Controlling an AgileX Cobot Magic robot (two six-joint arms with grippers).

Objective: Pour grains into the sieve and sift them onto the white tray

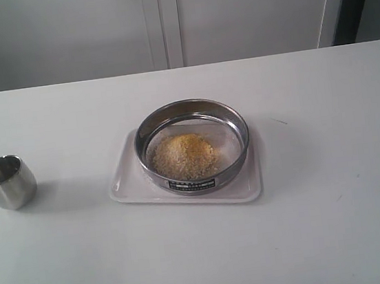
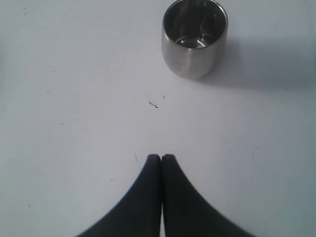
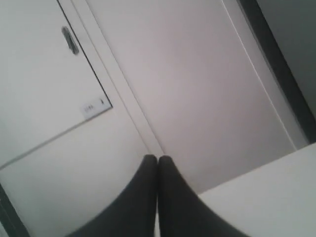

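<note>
The round steel sieve (image 1: 192, 145) sits on the white tray (image 1: 129, 184) in the middle of the table. A sandy yellow pile of grains (image 1: 183, 156) lies inside it on the mesh. Neither arm shows in the exterior view. My left gripper (image 2: 161, 158) is shut and empty above the bare table, with a small steel cup (image 2: 194, 38) some way ahead of it. My right gripper (image 3: 157, 159) is shut and empty too, pointing at cabinet doors past the table's edge.
The small steel cup (image 1: 9, 181) stands upright at the left of the table and looks empty. White cabinet doors (image 1: 161, 21) run behind the far edge. A table corner (image 3: 276, 197) shows in the right wrist view.
</note>
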